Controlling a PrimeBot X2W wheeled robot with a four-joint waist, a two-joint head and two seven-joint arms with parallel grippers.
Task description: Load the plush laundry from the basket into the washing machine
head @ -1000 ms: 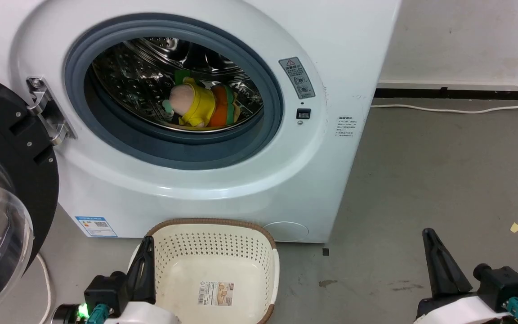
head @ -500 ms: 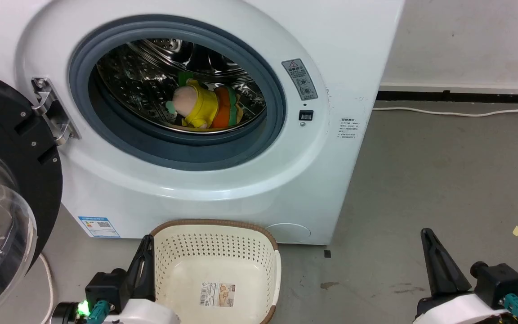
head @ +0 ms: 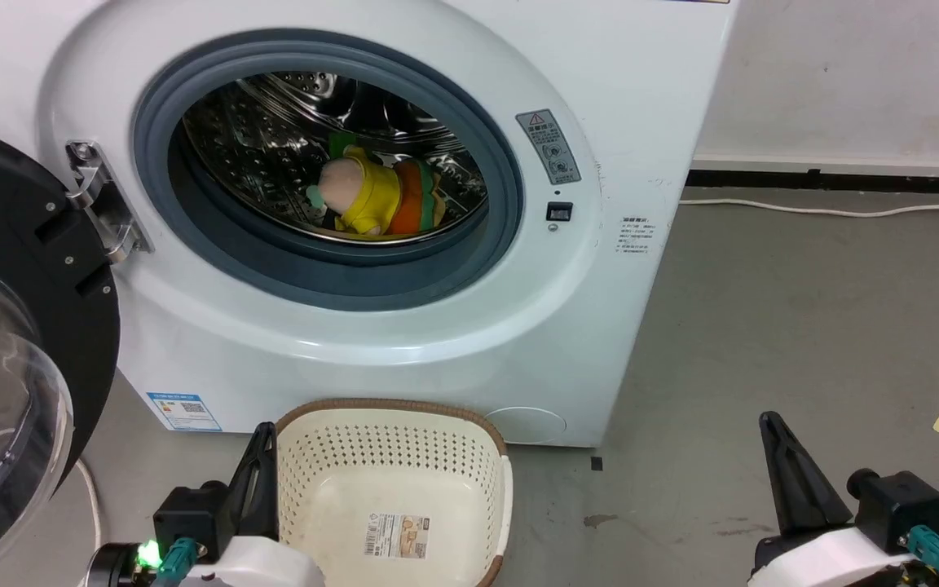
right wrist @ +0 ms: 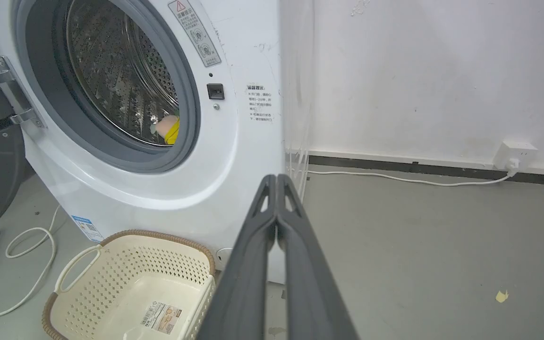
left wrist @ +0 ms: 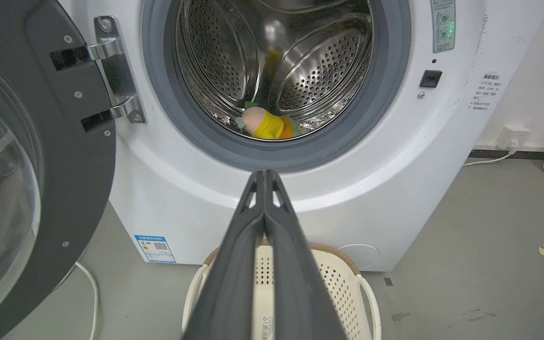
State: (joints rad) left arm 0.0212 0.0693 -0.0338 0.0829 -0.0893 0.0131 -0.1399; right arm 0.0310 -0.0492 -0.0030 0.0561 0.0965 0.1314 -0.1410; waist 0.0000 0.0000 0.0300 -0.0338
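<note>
Head view: plush laundry (head: 376, 200) resting low in the steel drum (head: 257, 155) of the washing machine (head: 404, 342), pink head to the left, orange bun to the right. Basket (head: 392, 405) on the floor (head: 763, 310) just before the machine, holding nothing but a printed sticker (head: 394, 534). Left gripper (head: 262, 436) beside the basket's left rim, right gripper (head: 773, 432) well apart over bare floor.

Against the picture of one second ago, only a small slide of the whole scene: a move of the camera, not of the things. Plush in the same pose.

Left wrist view: two fingers (left wrist: 243, 245) pressed together on nothing, tips pointing at the grey ring (left wrist: 328, 148) below the plush.

Right wrist view: fingers (right wrist: 253, 255) likewise closed and empty, plush just visible behind the ring.

Judged from this: loading done, door (head: 29, 269) still wide open.
</note>
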